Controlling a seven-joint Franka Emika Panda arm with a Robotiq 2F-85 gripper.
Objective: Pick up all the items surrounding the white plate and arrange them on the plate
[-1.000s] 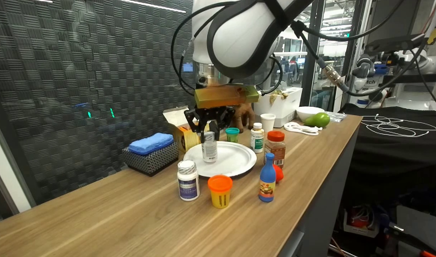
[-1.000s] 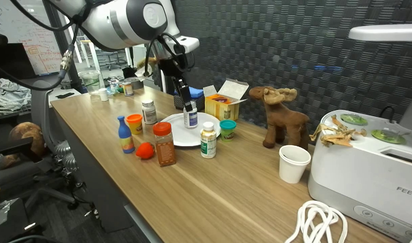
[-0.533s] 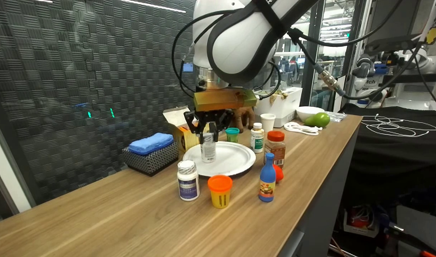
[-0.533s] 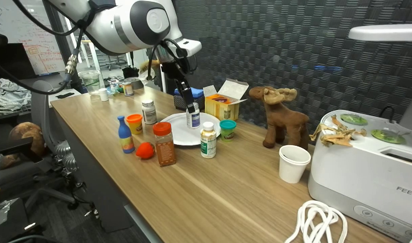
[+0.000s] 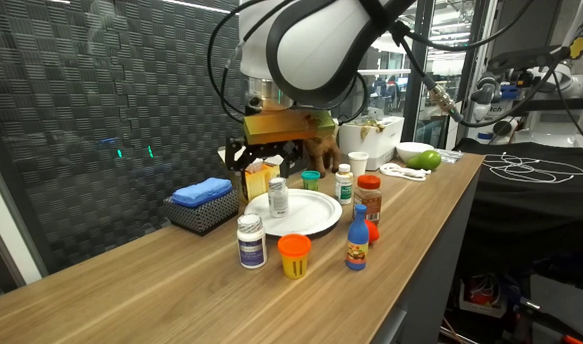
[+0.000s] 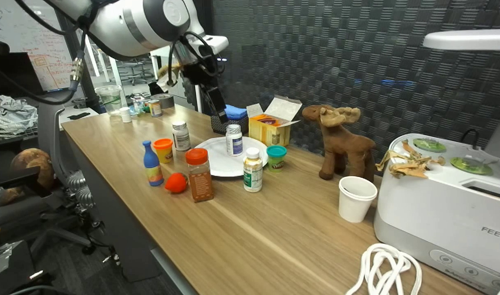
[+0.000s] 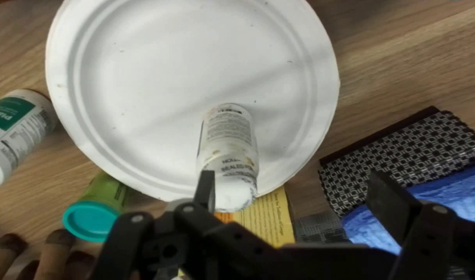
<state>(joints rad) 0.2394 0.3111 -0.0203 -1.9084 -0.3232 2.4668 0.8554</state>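
A white bottle [image 7: 229, 155] stands upright on the white plate [image 7: 163, 58], near its rim. My gripper [image 7: 291, 179] is wide open above and beside it; one finger overlaps the bottle's cap in the wrist view, and nothing is held. Around the plate on the table stand a second white bottle [image 5: 252, 243], an orange-lidded tub [image 5: 294, 258], a blue bottle [image 5: 357, 241], a red strawberry-like piece [image 6: 177, 182], a red-capped jar [image 6: 200, 180], a green-labelled white bottle [image 6: 253, 172] and a teal-lidded green tub [image 6: 277, 157].
Close behind the plate are an opened yellow box [image 6: 270, 133] and a patterned box [image 5: 203, 212] topped by a blue cloth [image 5: 202, 192]. A plush moose [image 6: 344, 141], paper cups [image 6: 356, 200], white cord [image 6: 383, 266] and a white appliance [image 6: 446, 213] stand farther along the table.
The gripper has opened and let go of the white bottle, which stays standing on the plate. The arm has since moved up and away from it, toward the patterned box.
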